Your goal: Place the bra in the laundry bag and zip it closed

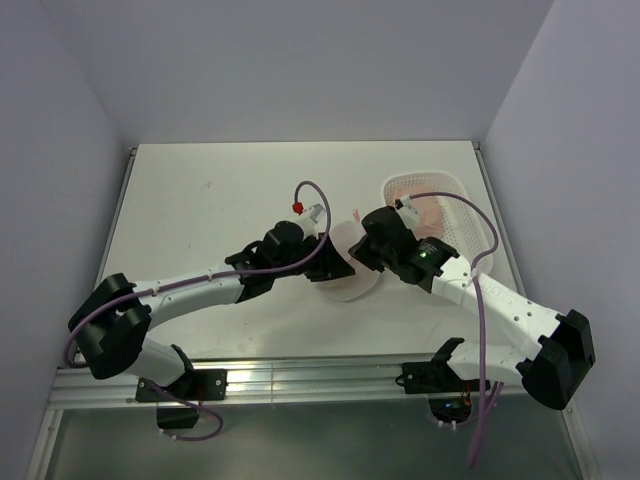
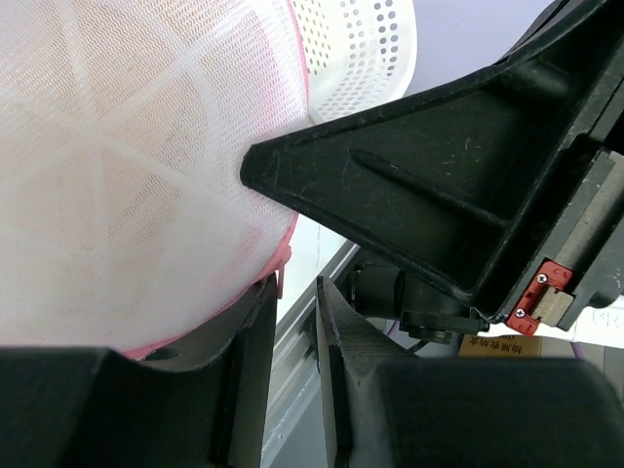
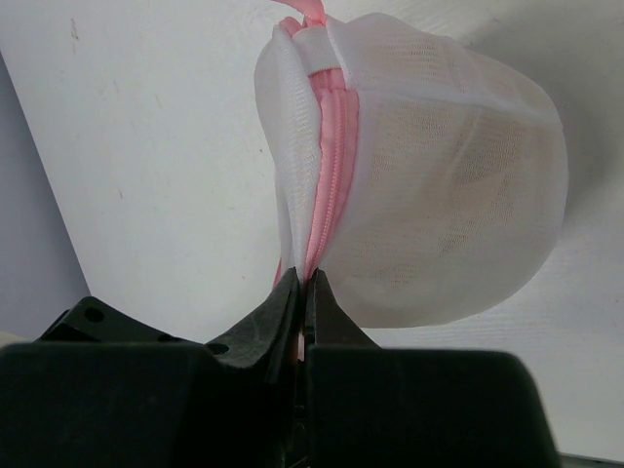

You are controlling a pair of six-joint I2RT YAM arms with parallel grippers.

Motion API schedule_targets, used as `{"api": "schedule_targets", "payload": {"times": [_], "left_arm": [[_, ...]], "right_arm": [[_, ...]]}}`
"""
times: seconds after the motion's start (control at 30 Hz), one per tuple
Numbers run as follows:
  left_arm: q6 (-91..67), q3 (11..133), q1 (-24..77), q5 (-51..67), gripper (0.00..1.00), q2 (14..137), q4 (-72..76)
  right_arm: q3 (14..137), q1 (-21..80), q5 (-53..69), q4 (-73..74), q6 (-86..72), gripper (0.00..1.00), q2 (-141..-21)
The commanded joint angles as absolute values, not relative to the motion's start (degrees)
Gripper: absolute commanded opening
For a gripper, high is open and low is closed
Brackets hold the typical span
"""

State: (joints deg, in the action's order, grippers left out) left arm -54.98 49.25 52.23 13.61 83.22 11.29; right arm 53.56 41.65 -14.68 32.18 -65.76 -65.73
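Observation:
The laundry bag (image 1: 350, 282), round white mesh with a pink zipper rim, sits between my two grippers at mid table. The bra shows as a peach tint through the mesh (image 3: 444, 200), inside the bag. My right gripper (image 3: 304, 279) is shut on the bag's pink zipper rim (image 3: 330, 166) and holds the bag on edge; it also shows in the top view (image 1: 364, 252). My left gripper (image 2: 297, 285) is at the bag's lower rim with its jaws a narrow gap apart and nothing between them. A small pink zipper tab (image 2: 280, 278) hangs beside its left fingertip. The bag (image 2: 127, 175) fills the upper left of that view.
A white perforated plastic basket (image 1: 472, 215) stands at the right, holding a paler pink garment (image 1: 432, 208); it also shows in the left wrist view (image 2: 361, 49). The right arm's black body (image 2: 468, 175) is close in front of the left wrist. The table's metal front rail (image 1: 300, 378) runs along the near edge.

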Motion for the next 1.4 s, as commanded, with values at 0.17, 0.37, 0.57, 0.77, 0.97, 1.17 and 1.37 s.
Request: {"api": "schedule_targets", "payload": {"times": [0.17, 0.37, 0.57, 0.77, 0.97, 1.17, 1.37], "left_arm": [[-54.8, 51.9, 52.4, 11.2, 0.27, 83.8, 11.6], [-54.8, 51.9, 52.5, 10.1, 0.2, 83.7, 10.9], [-54.7, 52.1, 52.5, 9.3, 0.03, 83.6, 10.3], [-54.0, 51.4, 52.5, 8.2, 0.0, 81.7, 9.0], [-52.6, 48.8, 52.1, 5.0, 0.0, 76.2, 3.1], [-52.9, 44.5, 50.0, 4.2, 0.0, 70.9, 1.0], [-52.6, 40.1, 46.0, 4.0, 0.0, 65.4, -1.9]], "right_arm": [[54.8, 42.1, -15.3, 30.9, -65.9, 0.0, -65.1], [54.7, 42.1, -15.1, 30.8, -65.9, 0.0, -65.3], [54.7, 42.1, -15.5, 30.9, -66.0, 0.0, -65.4], [54.8, 42.1, -15.6, 31.1, -65.6, 0.0, -65.6], [56.5, 38.1, -13.5, 31.9, -62.0, 0.0, -66.2], [58.2, 35.2, -12.1, 31.6, -58.4, 0.0, -67.0], [59.7, 32.0, -6.9, 28.7, -52.1, 0.0, -70.3]]}}
